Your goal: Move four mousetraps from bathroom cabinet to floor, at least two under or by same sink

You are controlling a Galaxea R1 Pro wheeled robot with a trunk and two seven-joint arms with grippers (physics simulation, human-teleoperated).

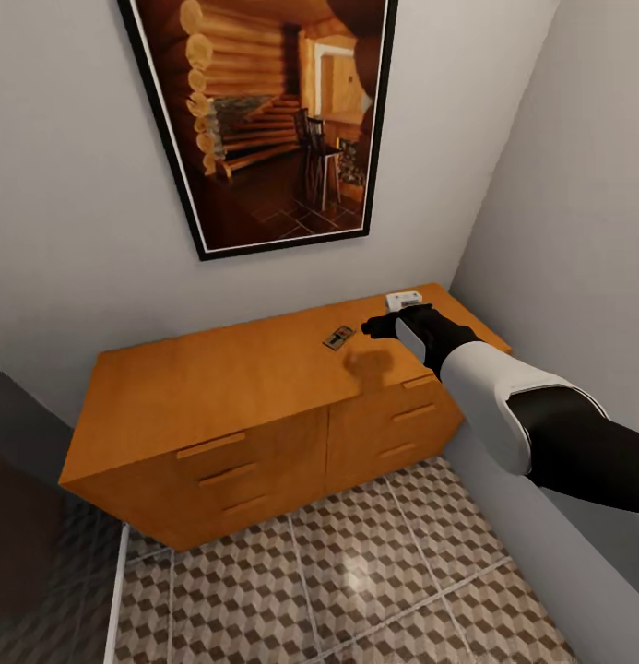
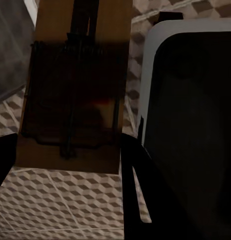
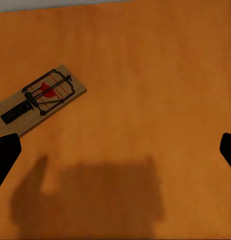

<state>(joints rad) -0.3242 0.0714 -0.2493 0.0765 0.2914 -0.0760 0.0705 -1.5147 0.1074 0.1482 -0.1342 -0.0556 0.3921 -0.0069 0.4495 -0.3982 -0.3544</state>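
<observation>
Orange-brown wood is spreading below the head camera as the cabinet (image 1: 254, 387) top, where the right gripper (image 1: 372, 326) is reaching out level on its extended arm, just beside a mousetrap (image 1: 337, 338) lying flat. Between the left gripper (image 2: 65, 155) fingers, another trap (image 2: 75, 95) is sitting clamped above the tiled floor (image 2: 60, 205). Seen from the right wrist, the right fingers (image 3: 6, 152) are hanging spread wide over the top, the mousetrap (image 3: 39, 98) lying near one fingertip.

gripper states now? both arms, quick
Left gripper: shut on a mousetrap, held above the tiled floor.
Right gripper: open, empty, over the cabinet top near another mousetrap.
</observation>
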